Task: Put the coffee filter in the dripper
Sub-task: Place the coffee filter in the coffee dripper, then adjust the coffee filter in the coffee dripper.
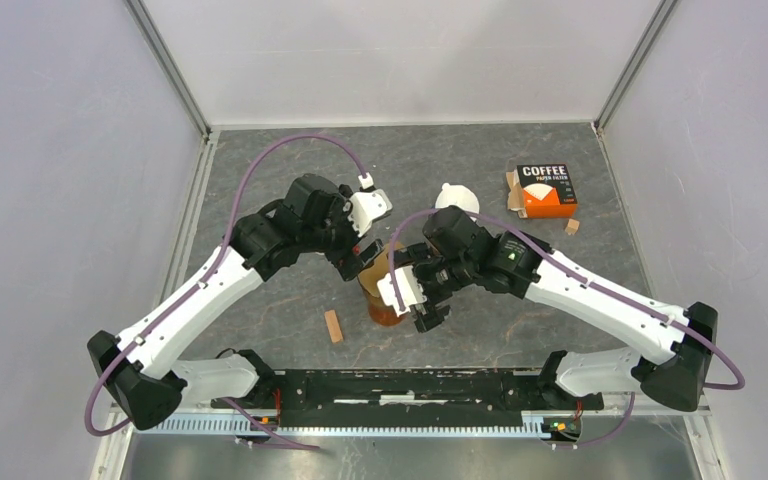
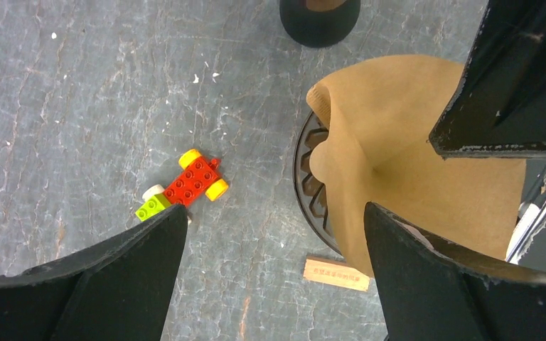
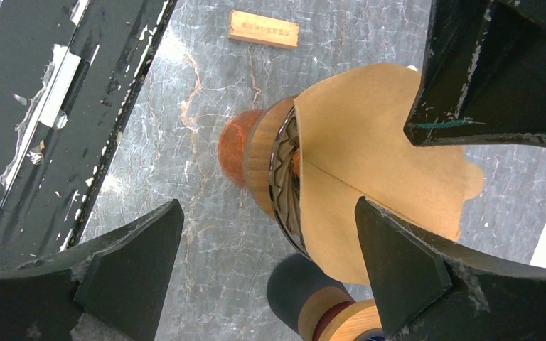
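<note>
Top external view: we see both arms meeting over amber glass carafe. Brown paper coffee filter sits in dark ribbed dripper, one edge folded, paper standing past rim. Left gripper above it, jaws wide apart, holding nothing. Right gripper likewise spread and empty, dripper beyond its fingers. Small wooden block just beside dripper; red toy brick car near.

The left gripper hangs with its black fingers wide apart over a grey marbled surface. A brown paper coffee filter sits in the ribbed dark dripper. A red toy brick car lies to the left, and a wooden block sits near the dripper's rim.
</note>
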Robot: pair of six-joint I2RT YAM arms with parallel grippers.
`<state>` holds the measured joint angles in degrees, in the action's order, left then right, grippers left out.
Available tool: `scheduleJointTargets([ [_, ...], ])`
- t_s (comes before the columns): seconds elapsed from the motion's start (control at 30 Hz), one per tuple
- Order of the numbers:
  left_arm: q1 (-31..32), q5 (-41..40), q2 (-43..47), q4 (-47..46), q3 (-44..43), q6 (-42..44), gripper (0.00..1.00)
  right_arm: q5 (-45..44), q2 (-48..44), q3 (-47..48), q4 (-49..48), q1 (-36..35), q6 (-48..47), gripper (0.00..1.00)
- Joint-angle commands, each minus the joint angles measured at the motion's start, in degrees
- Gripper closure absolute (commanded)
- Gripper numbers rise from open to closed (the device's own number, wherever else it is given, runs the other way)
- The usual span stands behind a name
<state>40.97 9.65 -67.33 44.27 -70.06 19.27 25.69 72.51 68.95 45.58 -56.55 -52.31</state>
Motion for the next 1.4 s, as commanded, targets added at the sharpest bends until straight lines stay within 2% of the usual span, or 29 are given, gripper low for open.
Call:
scheduleJointTargets([
  [0.0, 0.1, 2.1, 0.3, -0.7, -3.6, 0.8, 0.0, 2.2, -1.4, 4.3, 1.3, 0.1, -0.3, 0.02],
  [0.17, 0.1, 0.6, -0.2, -1.4, -5.3, -0.5, 0.0, 2.2, -2.0, 5.4, 1.1, 0.2, 0.4, 0.02],
  [0.23, -0.5, -0.7, -0.6, -2.5, -6.5, -2.4, 0.0, 1.8, -2.7, 6.1, -1.0, 1.7, 3.5, 0.02],
  [0.53, -8.0, -3.4, -1.4, -10.8, -13.0, -13.9, 0.0, 0.1, -6.6, 8.8, -14.1, 19.8, 21.0, 0.02],
  [0.77, -13.3, -11.6, -0.3, -16.9, -12.2, -20.4, 0.0, -10.1, -6.0, 9.0, -25.4, 37.8, 38.4, 0.02],
  [0.83, -14.6, -12.9, 0.2, -19.0, -11.1, -20.9, 0.0, -13.6, -5.3, 9.0, -26.7, 40.5, 40.1, 0.02],
  [1.0, -16.6, -13.3, 1.2, -26.7, -7.4, -19.4, 0.0, -22.3, -9.7, 3.2, -35.7, 41.5, 39.9, 0.02],
  [1.1, -17.0, -14.6, 1.8, -29.5, -4.9, -16.9, 0.0, -22.1, -9.6, 4.5, -34.3, 41.5, 39.1, 0.02],
  [1.27, -17.1, -15.2, 3.6, -31.1, -1.1, -17.6, 0.0, -20.8, -12.0, 0.8, -35.7, 41.5, 38.6, 0.02],
  [1.37, -17.4, -11.4, 4.4, -29.9, -0.4, -18.1, 0.0, -16.3, -12.3, -0.4, -35.0, 41.5, 37.3, 0.02],
])
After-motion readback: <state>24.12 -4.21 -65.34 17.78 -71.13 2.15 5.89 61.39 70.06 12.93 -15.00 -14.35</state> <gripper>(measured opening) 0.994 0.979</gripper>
